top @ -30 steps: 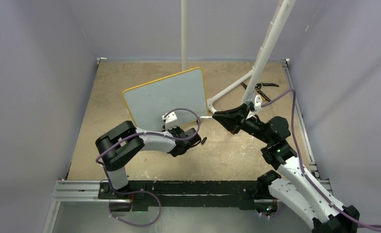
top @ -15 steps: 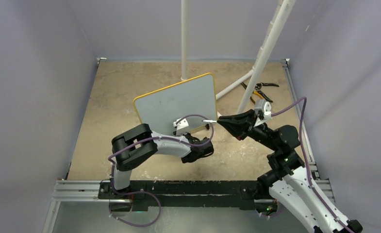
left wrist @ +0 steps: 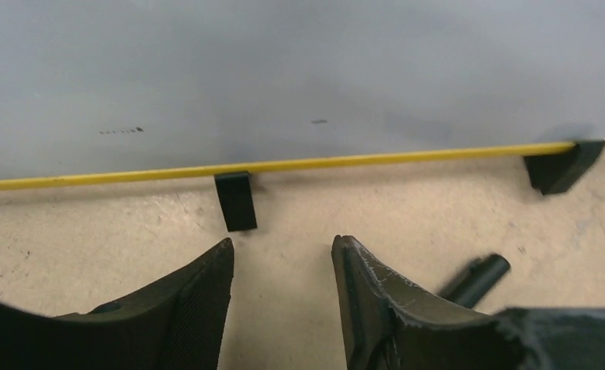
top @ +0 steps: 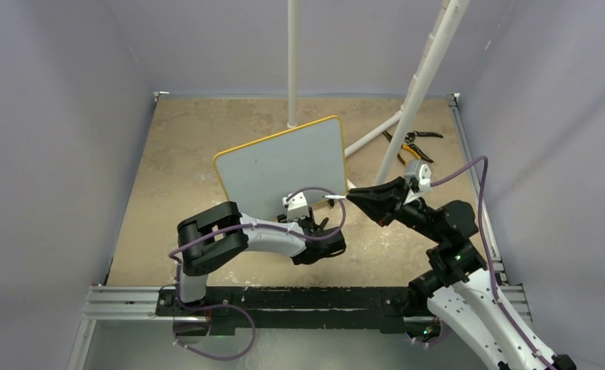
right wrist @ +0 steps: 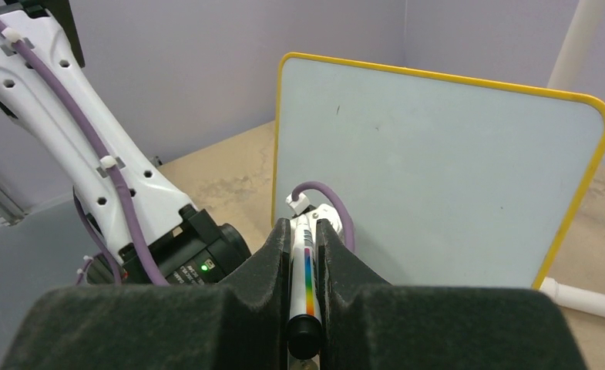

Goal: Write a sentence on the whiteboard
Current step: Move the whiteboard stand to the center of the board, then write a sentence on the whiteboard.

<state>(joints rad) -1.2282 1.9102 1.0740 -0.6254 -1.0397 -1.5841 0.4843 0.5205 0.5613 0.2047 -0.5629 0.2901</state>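
The whiteboard (top: 284,160), pale grey with a yellow frame, stands nearly upright on black feet in the middle of the tabletop. In the left wrist view its lower edge (left wrist: 299,163) and one foot (left wrist: 235,200) lie just ahead of my left gripper (left wrist: 281,247), which is open with only bare table between its fingers. My left gripper (top: 312,225) sits low at the board's near edge. My right gripper (right wrist: 304,225) is shut on a white marker (right wrist: 307,266) with a rainbow stripe. The marker's tip (top: 334,197) points left, close to the board's right edge.
Two white poles (top: 292,62) (top: 422,85) rise behind and to the right of the board. Pliers (top: 411,142) lie at the back right. A small black cylinder (left wrist: 476,279) lies on the table right of my left fingers. Grey walls enclose the table.
The board shifted right with my left gripper, then the left jaws opened and let go of its lower edge. My right gripper with the marker shifted only a little.
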